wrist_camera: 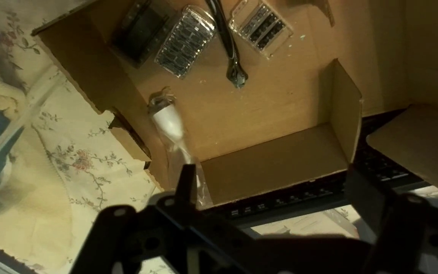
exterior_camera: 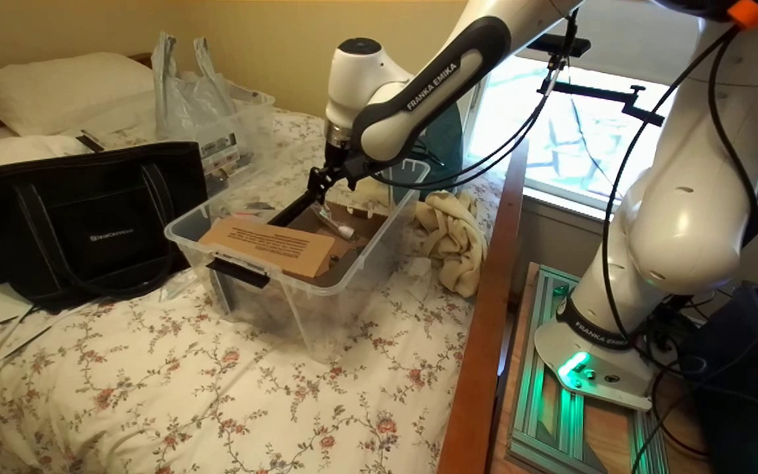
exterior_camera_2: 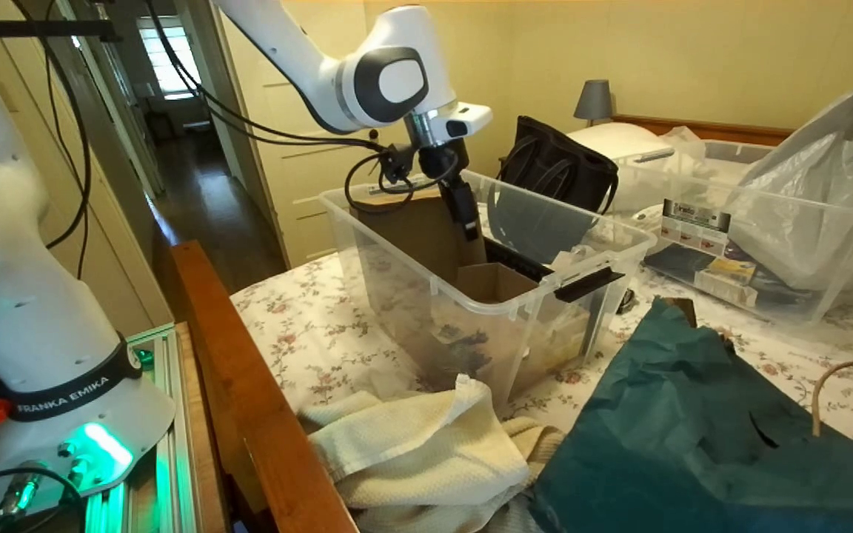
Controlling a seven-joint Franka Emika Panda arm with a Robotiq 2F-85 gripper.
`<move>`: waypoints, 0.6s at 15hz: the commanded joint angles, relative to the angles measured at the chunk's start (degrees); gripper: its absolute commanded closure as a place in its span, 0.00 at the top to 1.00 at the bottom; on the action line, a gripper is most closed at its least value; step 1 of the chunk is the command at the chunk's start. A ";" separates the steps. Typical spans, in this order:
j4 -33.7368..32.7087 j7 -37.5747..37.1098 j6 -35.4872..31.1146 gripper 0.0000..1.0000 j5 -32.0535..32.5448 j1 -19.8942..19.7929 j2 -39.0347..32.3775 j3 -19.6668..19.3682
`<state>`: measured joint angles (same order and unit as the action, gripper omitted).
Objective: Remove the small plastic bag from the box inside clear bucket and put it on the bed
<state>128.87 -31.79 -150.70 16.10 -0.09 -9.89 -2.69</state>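
In the wrist view, your gripper (wrist_camera: 270, 169) shows along the bottom, its two fingers spread well apart. Past them you look down into the cardboard box (wrist_camera: 276, 163). The small plastic bag (wrist_camera: 169, 121), with a white piece in it, lies inside the box against the side at the picture's left. Its clear end runs behind the finger on that side, and you cannot tell whether the two touch. Farther up in the box you have some clear plastic packs (wrist_camera: 186, 42) and a black strip (wrist_camera: 224, 34) with a shiny tip. A black keyboard (wrist_camera: 287, 205) runs just outside the box's near wall. Off to the left you see the flowered cover of the bed (wrist_camera: 86, 171) and a cream blanket (wrist_camera: 32, 213).

In an exterior view, your gripper hangs over the opening of the clear bucket (exterior_camera: 300, 309), which stands upright on the bed beside a black handbag (exterior_camera: 109, 230). The white piece in the bag shows just below the gripper. A printed cardboard flap (exterior_camera: 267, 247) slopes at the bucket's near end. Behind it are a grey shopping bag (exterior_camera: 195, 112) and a white pillow (exterior_camera: 76, 92).

In an exterior view, a teal bag (exterior_camera_2: 693, 444) fills the lower right, and a wooden rail (exterior_camera_2: 263, 414) runs between your arm's base (exterior_camera_2: 64, 444) and the bed. You cannot make out the small plastic bag or the finger gap here.
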 commanded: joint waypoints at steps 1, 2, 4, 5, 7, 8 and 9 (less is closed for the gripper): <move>-5.26 -1.78 2.03 1.00 1.54 2.36 -6.13 -2.54; -6.27 -1.97 2.25 1.00 1.50 2.86 -7.56 -3.26; -7.99 -1.21 2.54 1.00 0.08 3.46 -10.17 -4.16; -4.59 0.54 0.83 1.00 -0.71 3.29 -6.97 -4.17; -6.04 0.62 0.81 1.00 -0.84 3.69 -9.16 -4.83; -6.47 0.64 0.81 1.00 -0.88 3.80 -9.72 -4.95; -6.70 0.65 0.81 1.00 -0.90 3.88 -9.94 -4.99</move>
<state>122.18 -31.91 -149.86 16.21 2.35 -19.81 -6.23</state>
